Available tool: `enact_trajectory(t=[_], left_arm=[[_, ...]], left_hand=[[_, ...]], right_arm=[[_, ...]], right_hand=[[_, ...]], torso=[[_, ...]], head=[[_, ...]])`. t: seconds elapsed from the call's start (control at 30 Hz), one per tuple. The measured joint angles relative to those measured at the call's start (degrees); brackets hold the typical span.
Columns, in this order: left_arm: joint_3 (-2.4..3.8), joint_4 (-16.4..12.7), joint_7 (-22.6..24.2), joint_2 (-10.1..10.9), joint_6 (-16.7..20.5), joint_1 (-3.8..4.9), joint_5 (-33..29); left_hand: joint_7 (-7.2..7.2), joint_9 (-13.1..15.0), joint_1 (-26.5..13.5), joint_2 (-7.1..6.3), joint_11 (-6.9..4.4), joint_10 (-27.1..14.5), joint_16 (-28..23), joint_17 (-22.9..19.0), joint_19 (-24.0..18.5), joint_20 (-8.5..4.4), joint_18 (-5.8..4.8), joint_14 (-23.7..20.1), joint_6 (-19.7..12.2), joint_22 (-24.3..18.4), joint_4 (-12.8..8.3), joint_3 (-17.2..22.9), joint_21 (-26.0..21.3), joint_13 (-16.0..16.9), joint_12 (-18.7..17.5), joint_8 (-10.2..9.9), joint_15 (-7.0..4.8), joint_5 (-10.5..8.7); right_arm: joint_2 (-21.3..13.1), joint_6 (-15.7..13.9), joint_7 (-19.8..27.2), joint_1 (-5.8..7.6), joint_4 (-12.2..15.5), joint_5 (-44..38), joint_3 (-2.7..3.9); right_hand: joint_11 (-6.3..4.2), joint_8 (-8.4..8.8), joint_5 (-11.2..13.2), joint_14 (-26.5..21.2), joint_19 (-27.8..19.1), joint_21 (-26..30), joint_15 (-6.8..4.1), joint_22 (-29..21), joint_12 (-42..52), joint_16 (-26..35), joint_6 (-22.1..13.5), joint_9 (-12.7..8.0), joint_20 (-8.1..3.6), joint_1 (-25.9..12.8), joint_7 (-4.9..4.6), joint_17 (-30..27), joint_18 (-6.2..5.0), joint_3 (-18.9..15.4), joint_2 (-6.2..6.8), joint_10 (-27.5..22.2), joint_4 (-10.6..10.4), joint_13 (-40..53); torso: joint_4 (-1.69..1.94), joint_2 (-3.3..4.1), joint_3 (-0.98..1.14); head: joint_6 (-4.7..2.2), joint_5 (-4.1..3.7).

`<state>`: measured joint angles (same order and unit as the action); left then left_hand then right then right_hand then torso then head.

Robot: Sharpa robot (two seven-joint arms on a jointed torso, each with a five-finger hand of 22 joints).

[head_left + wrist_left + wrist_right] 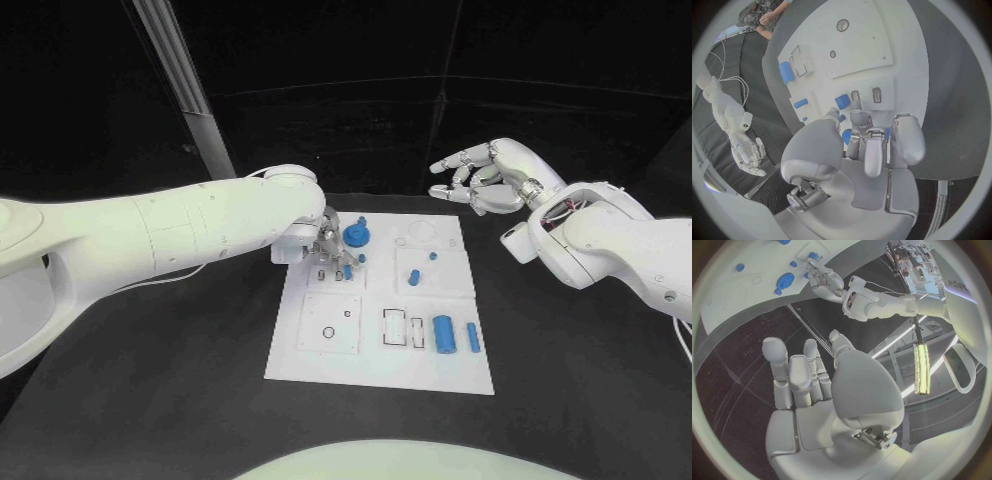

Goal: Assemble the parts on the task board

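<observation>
Left hand held above the far left section of the flat white task board (378, 372); right hand raised clear.

The silver left hand (330, 250) is seen hovering over the small blue plastic parts, fingers drawn close about a short blue peg (348, 270); whether the peg is actually gripped cannot be told. The round blue knobbed disc (358, 236) lies just beside the hand, toward the board's middle. The silver right hand (488, 177) is held well apart beyond the board's far edge, fingers loosely spread, holding nothing. The left hand is judged far nearer.
</observation>
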<state>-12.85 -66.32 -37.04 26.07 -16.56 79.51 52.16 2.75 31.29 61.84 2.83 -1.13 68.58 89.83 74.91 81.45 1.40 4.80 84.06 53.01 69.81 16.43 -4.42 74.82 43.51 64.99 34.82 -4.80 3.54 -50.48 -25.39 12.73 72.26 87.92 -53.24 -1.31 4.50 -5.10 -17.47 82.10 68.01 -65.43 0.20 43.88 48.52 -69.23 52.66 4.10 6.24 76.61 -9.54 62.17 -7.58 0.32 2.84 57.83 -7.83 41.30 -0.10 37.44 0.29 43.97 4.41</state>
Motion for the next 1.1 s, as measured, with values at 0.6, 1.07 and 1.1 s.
enact_trajectory(t=[0.6, 1.07, 1.1], left_arm=[[0.01, 0.0, 0.3, -0.8, 0.4, -0.24, 0.1], [0.01, 0.1, 0.5, -1.1, 0.3, -0.41, 0.1], [0.01, 0.1, 0.5, -1.1, 0.3, -0.42, 0.1]], left_hand=[[0.0, 0.1, 1.1, 0.48, 0.21, -0.2, 0.0, 0.0, 0.0, 0.0, 0.01, 0.0, 0.0, 0.0, 0.0, 0.0, 0.0, -0.1, -0.2, -0.6, 0.0, 0.0], [0.0, 0.2, 2.4, 0.58, 0.28, -0.3, 0.0, 0.0, -0.2, 0.15, 0.01, 0.0, 0.0, -0.1, -0.2, 0.2, -0.2, -0.3, -0.2, -1.1, 0.0, 0.0], [0.0, 0.2, 2.6, 0.56, 0.42, -0.4, 0.0, 0.0, -0.2, 0.15, 0.01, 0.0, 0.0, -0.1, -0.3, 0.3, -0.2, -0.3, -0.5, -1.4, 0.0, 0.0]], right_arm=[[0.7, 0.2, -0.4, 0.0, -0.6, 0.0, 0.0], [1.1, 0.2, -0.5, 0.0, -0.9, 0.0, -0.01], [1.2, 0.2, -0.5, 0.0, -0.9, 0.0, -0.01]], right_hand=[[0.0, 0.0, -0.4, 0.0, 0.0, 0.3, 0.0, -0.1, 0.0, 0.0, 0.0, 0.0, 0.0, 0.2, 0.0, 0.0, 0.0, -0.1, -0.23, 0.0, -0.2, -0.2], [0.0, 0.0, -1.0, 0.0, 0.0, 0.3, 0.0, -0.2, 0.0, 0.0, 0.0, 0.0, 0.0, 0.2, 0.0, -0.1, 0.0, -0.3, -0.23, 0.0, -0.3, -0.5], [0.0, 0.0, -1.0, 0.0, 0.0, 0.3, 0.0, -0.2, 0.0, 0.0, 0.0, 0.0, 0.0, 0.2, 0.0, -0.1, 0.0, -0.3, -0.22, 0.0, -0.3, -0.5]], torso=[[0.03, 0.03, 0.08], [0.07, 0.04, 0.08], [0.07, 0.04, 0.08]], head=[[0.3, -0.12], [0.52, -0.04], [0.53, -0.04]])
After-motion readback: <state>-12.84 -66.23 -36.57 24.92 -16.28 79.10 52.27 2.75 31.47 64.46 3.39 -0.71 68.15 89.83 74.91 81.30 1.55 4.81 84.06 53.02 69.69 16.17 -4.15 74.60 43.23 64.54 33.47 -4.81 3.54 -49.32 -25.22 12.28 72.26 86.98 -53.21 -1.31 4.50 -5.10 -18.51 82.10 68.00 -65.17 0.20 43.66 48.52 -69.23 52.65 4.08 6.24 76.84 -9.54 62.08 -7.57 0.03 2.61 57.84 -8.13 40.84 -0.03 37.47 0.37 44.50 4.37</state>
